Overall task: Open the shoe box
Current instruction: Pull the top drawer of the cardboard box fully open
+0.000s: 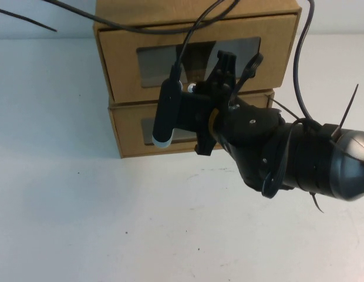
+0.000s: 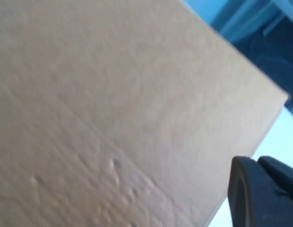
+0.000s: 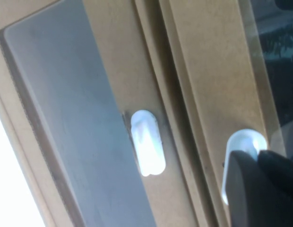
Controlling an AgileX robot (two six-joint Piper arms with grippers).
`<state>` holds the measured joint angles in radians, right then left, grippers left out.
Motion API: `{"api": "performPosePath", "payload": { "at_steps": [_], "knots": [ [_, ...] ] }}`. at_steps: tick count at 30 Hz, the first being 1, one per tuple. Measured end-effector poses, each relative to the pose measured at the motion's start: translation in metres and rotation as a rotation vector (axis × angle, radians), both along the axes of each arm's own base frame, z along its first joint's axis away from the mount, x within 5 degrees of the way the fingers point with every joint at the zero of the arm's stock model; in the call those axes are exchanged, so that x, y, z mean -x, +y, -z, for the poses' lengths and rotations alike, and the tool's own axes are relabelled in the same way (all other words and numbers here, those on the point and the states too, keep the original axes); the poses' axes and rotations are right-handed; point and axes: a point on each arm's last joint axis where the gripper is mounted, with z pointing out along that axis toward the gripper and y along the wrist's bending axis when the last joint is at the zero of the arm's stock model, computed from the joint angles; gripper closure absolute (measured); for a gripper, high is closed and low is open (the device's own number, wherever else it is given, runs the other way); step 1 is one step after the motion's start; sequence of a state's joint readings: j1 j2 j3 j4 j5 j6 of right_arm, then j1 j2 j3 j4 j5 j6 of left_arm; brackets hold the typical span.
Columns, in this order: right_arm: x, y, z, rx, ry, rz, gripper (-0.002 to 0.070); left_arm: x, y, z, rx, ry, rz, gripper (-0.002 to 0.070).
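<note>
Nearest, only bare white table. A bit farther, on the right, the black right arm, reaching toward the far side. Next, the right gripper, up against the fronts of two brown boxes stacked in the far middle of the table. Pincer pressed together, with its tip right at a small white tab on a box front. Cannot tell whether pinching that tab or only touching it, with part of the tab hidden behind the dark fingers. Below, the lower shoe box, looking shut, with a grey window and what looks like its own second white tab, touched by nothing. On top, the upper shoe box, a little farther back, also looking shut, with the right gripper at its front. Left gripper missing from the high view. Seen from its own camera, very close to a plain brown cardboard side, but cannot tell of which box. Pincer there looks pressed together too, with nothing in it. Done so far, by the look of it: getting to the box and closing at the pull tab. Left to do: pulling the front open, the main part of the job. Probably early in the task.
</note>
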<state>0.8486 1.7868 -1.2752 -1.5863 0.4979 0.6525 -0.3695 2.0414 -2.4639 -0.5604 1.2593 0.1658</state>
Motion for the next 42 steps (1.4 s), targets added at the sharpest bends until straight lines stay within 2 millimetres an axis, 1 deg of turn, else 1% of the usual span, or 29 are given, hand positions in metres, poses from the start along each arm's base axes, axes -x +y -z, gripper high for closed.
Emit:
{"api": "performPosePath", "payload": {
  "at_steps": [1,5,6,16,23,25,29,34,38,42],
  "knots": [
    [0.000,0.000,0.000,0.000,0.000,0.002,0.0676,0.000,-0.001,0.003,-0.010,0.010,0.001,0.0680],
    [0.000,0.000,0.000,-0.002,0.001,-0.002,0.0676,-0.006,-0.004,0.027,-0.071,0.069,0.001,0.0680],
    [-0.001,0.000,0.001,-0.003,0.005,-0.009,0.0676,-0.006,-0.004,0.029,-0.076,0.070,0.005,0.0680],
    [-0.007,0.001,0.002,-0.023,0.010,-0.019,0.0676,-0.009,-0.002,0.031,-0.112,0.039,-0.006,0.0680],
    [-0.008,0.001,0.005,-0.042,0.034,-0.005,0.0676,-0.016,-0.003,0.039,-0.125,0.041,-0.024,0.0680],
    [-0.007,0.000,0.003,-0.054,0.039,0.000,0.0676,-0.017,-0.003,0.039,-0.125,0.043,-0.025,0.0680],
    [-0.002,0.000,-0.004,-0.073,0.051,0.009,0.0676,-0.018,-0.004,0.041,-0.121,0.043,-0.027,0.0680],
    [0.008,-0.001,-0.009,-0.062,0.093,0.025,0.0676,-0.021,0.001,0.041,-0.100,0.055,-0.033,0.0680],
    [0.016,0.000,-0.009,-0.037,0.113,0.039,0.0676,-0.022,0.002,0.041,-0.096,0.058,-0.034,0.0680],
    [0.032,-0.005,-0.004,-0.006,0.128,0.017,0.0676,-0.023,0.001,0.044,-0.094,0.069,-0.030,0.0680]
  ]
}}
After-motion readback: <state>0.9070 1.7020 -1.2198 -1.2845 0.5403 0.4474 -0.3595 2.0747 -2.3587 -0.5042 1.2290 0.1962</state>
